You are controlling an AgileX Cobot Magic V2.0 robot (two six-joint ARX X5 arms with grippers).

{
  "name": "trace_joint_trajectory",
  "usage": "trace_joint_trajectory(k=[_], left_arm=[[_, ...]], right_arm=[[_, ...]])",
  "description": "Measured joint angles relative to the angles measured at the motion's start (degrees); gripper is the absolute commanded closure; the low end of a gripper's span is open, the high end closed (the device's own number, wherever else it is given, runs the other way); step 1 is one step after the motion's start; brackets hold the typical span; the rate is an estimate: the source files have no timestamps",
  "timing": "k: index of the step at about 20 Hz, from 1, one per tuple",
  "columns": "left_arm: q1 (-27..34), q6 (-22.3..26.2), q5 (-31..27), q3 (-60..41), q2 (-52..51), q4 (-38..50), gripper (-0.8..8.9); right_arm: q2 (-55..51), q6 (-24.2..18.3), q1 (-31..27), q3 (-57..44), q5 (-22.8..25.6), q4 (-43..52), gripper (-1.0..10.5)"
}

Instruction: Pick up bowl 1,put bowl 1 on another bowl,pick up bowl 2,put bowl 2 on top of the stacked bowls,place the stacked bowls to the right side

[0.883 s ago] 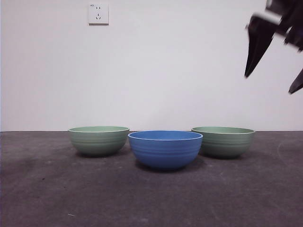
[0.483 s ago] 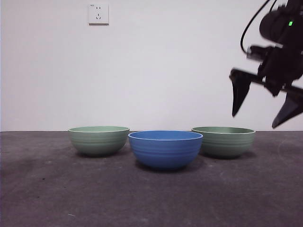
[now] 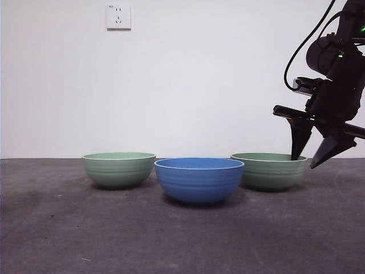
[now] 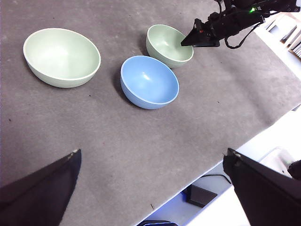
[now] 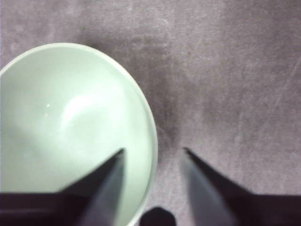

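At the right end of the row, my right gripper [image 3: 311,160] sits low over the far-right green bowl [image 3: 268,170], jaws spread apart and straddling its rim: one jaw over the inside of the bowl, the other outside over bare worktop [image 3: 182,240]. From the right wrist camera I see the pale green interior under one jaw and grey surface under the other; whether either jaw touches the rim I can't tell. Nothing gripped.

Three bowls stand upright in a loose line on the grey worktop, none stacked. Blue bowl [image 3: 199,180] in the middle, nearest the front camera. Second green bowl [image 3: 118,169] to its left, a small gap between them. Right green bowl just beside the blue one.

Left gripper [image 4: 150,188] is well clear of the bowls, looking down across all three, jaws wide apart and holding nothing

White wall socket [image 3: 118,16] high on the back wall
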Motion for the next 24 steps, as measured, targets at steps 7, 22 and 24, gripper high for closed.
trace_joint_trajectory(k=[7, 22, 24], left_arm=[[0.0, 0.0, 0.0, 0.0, 0.0, 0.0, 2.18], [0.0, 0.0, 0.0, 0.0, 0.0, 0.0, 2.18], [0.0, 0.0, 0.0, 0.0, 0.0, 0.0, 2.18]], right_arm=[[0.0, -0.5, 0.0, 0.0, 0.0, 0.0, 9.6], [-16.8, -1.6, 7.6, 0.5, -3.2, -5.9, 9.6], [-16.0, -1.6, 10.4, 0.5, -3.1, -6.5, 9.6]])
